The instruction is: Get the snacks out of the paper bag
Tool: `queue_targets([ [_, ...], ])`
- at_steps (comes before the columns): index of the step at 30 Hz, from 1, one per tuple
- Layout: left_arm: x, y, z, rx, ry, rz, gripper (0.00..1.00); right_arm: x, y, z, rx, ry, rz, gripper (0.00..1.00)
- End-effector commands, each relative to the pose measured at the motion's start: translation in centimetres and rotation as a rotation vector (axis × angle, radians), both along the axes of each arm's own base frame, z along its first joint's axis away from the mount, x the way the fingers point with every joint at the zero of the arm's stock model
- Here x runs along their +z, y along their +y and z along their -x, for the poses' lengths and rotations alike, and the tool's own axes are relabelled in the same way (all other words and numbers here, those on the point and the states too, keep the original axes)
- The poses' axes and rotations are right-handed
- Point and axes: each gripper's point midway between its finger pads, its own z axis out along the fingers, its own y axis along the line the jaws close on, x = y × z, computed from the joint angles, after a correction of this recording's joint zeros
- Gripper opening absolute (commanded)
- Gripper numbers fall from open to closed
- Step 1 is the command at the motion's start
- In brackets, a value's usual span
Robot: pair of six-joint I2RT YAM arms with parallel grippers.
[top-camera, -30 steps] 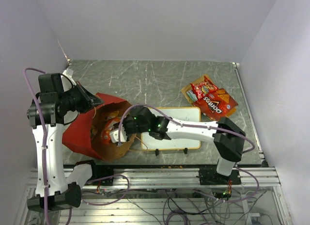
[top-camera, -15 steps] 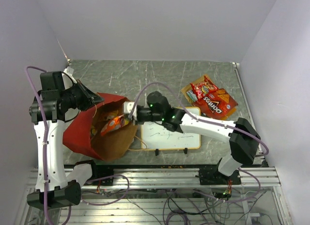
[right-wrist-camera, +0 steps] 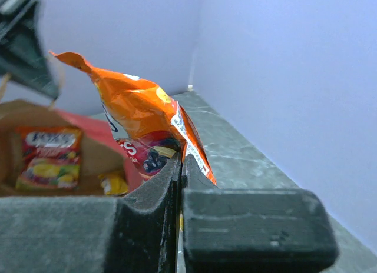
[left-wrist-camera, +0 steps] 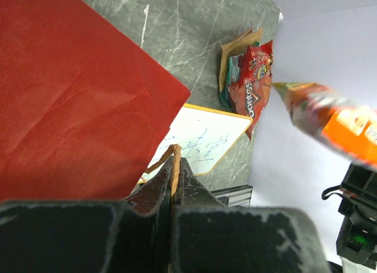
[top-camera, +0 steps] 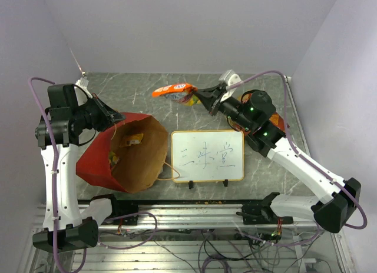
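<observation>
The paper bag [top-camera: 94, 161] lies on its side at the left, its brown mouth [top-camera: 144, 164] facing right. My left gripper [top-camera: 113, 121] is shut on the bag's thin brown handle [left-wrist-camera: 174, 167] at the upper rim and holds the mouth open. My right gripper [top-camera: 204, 96] is shut on an orange snack packet [top-camera: 173, 90] that hangs in the air over the back of the table, outside the bag. The right wrist view shows this packet [right-wrist-camera: 138, 114] pinched by its lower edge in the gripper [right-wrist-camera: 181, 162]. Two small packets [top-camera: 134, 139] [top-camera: 115, 159] lie inside the bag.
A framed whiteboard [top-camera: 206, 155] with writing lies right of the bag's mouth. A pile of snacks with a red Doritos bag [left-wrist-camera: 250, 85] lies at the back right, mostly hidden by my right arm in the top view. The table's right edge [top-camera: 300, 137] runs close by that pile.
My right gripper came out of the bag with the orange packet and swung up and toward the back right. The whiteboard is now uncovered. My left gripper kept its hold.
</observation>
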Motion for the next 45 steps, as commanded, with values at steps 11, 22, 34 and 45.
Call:
queue_targets([
  [11,0.5,-0.4,-0.1,-0.028,-0.034,0.002,0.07,-0.8,-16.0,-11.0,-1.058,0.353,-0.226,0.0],
  [22,0.3,-0.8,0.8,-0.057,-0.031,0.01,0.07,-9.3,-31.2,-11.4,-1.501,0.741,-0.297,0.0],
  [34,0.3,-1.0,1.1,-0.07,-0.033,0.012,0.07,-15.4,-37.8,-7.9,-1.848,0.845,-0.279,0.0],
  [45,0.6,-0.9,1.3,-0.062,-0.037,0.007,0.07,-19.7,-37.1,-8.8,-1.853,0.93,-0.285,0.0],
])
